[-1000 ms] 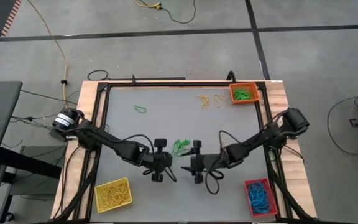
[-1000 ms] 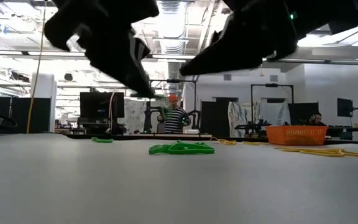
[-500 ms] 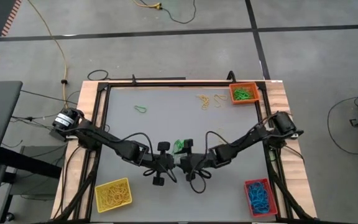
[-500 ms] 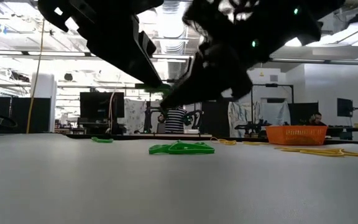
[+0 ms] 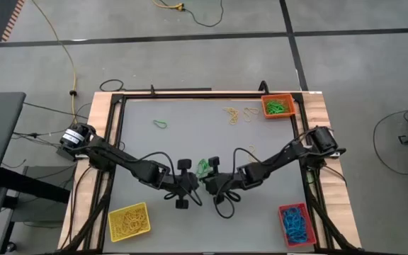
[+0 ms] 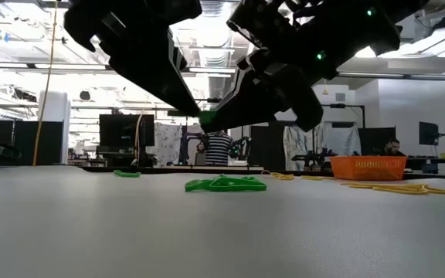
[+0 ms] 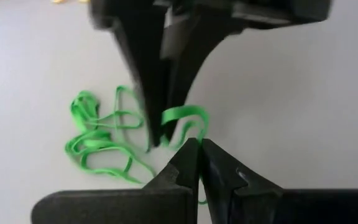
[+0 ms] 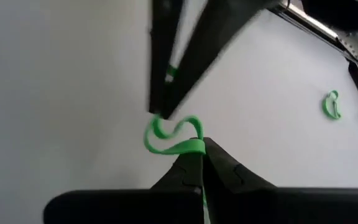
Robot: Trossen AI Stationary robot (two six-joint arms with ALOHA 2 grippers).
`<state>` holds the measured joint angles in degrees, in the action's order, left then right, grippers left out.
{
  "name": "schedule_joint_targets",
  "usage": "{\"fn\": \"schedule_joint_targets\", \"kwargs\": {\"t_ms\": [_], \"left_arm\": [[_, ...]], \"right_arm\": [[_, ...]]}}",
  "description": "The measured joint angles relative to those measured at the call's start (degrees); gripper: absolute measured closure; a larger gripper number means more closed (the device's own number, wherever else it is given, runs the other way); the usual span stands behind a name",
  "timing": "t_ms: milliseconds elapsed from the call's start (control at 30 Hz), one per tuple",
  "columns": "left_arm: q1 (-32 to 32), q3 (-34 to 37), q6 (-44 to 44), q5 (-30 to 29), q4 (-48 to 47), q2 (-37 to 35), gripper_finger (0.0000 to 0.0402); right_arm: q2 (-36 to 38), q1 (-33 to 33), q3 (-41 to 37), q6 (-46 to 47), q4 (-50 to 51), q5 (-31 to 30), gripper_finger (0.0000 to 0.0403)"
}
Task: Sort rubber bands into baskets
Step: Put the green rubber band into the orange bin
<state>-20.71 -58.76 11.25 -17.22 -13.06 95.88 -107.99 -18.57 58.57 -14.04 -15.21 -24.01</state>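
Grey concrete floor (image 5: 190, 49) surrounds the table, crossed by dark lines. A yellow cable (image 5: 61, 42) trails over it. Bright ceiling lights (image 6: 207, 31) shine overhead.

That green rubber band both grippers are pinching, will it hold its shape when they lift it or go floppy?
Likely floppy: the green rubber band sags in loose curls between the right gripper and left gripper. It probably stretches if they part, and looks light.

right gripper (image 8: 199, 163) | fingers pinched on green rubber band (image 8: 169, 140) | left gripper (image 8: 161, 112) gripping same band
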Motion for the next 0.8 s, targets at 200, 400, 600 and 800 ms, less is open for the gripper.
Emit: {"fn": "schedule_joint_targets", "kwargs": {"t_ms": [200,400,600,800], "left_arm": [[-0.57,0.0,1.97,-8.31,-1.93,0.0,0.0382],[-1.45,0.0,5.78,-18.26,-4.9,0.0,0.0316],[-2.26,0.02,14.33,-21.01,-11.46,0.0,0.0253],[-4.62,0.02,21.31,-19.94,-14.75,0.0,0.0225]], "right_arm": [[2.39,1.98,-0.02,0.01,6.58,-3.22,0.0383],[7.9,4.16,-0.02,0.92,16.2,-6.01,0.0383],[14.21,9.32,-0.02,4.72,29.94,-9.75,0.0383],[20.09,18.5,-0.02,10.72,43.03,-9.75,0.0383]]}}
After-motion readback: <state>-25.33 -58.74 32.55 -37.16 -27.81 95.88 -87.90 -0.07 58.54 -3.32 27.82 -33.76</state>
